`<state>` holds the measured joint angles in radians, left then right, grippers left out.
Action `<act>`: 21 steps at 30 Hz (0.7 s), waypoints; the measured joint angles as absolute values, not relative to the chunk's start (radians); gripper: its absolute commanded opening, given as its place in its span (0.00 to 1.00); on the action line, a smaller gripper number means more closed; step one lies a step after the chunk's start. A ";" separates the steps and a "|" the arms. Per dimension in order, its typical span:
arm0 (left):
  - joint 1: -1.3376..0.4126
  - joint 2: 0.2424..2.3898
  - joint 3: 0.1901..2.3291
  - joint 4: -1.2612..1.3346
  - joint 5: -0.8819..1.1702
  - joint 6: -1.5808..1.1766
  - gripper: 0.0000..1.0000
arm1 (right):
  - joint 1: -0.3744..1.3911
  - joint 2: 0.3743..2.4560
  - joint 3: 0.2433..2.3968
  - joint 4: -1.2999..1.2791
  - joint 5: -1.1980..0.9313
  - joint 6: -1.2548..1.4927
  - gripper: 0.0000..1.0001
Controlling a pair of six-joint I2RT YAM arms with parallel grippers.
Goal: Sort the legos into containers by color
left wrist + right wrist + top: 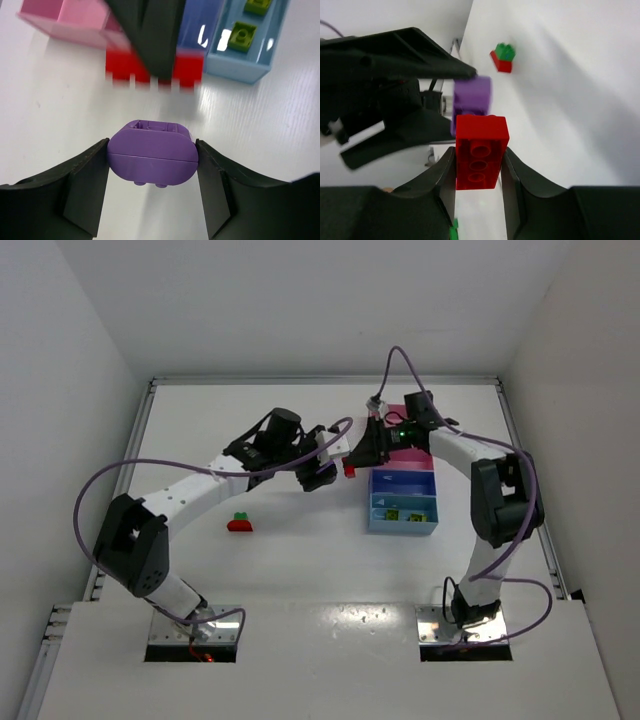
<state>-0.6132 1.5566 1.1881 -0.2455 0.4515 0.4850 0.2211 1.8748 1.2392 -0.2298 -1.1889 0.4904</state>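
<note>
A purple brick (pixel 152 160) with rounded ends is clamped in the left end effector (pixel 151 147). Its long axis is laid across the jaws, so that each rounded end is pressed against one finger. Small studs are seen along its edge nearest the wrist camera.

A red brick (pixel 481 140) is clamped in the right end effector (pixel 479 155). In the right wrist view its long axis stands upright in the picture, with a row of three round sockets turned to the lens. In the left wrist view the same brick is seen blurred, with its long axis across the picture and just beyond the purple brick.

From above, both bricks are held close together, just beside the left side of the tray (pixel 430 502), near where a pink compartment (pixel 398 410) meets the dark blue compartment (pixel 402 483). Two yellow-green bricks (pixel 240 36) are lying in the light blue compartment (pixel 378 502).

A green brick joined on top of a red one (pixel 240 524) is resting on the desk (pixel 300 570), well apart from the tray on its left.
</note>
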 measured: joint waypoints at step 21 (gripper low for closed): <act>-0.535 1.505 1.133 -0.245 0.429 0.484 0.14 | 0.068 1.770 1.275 -0.410 -0.347 0.055 0.07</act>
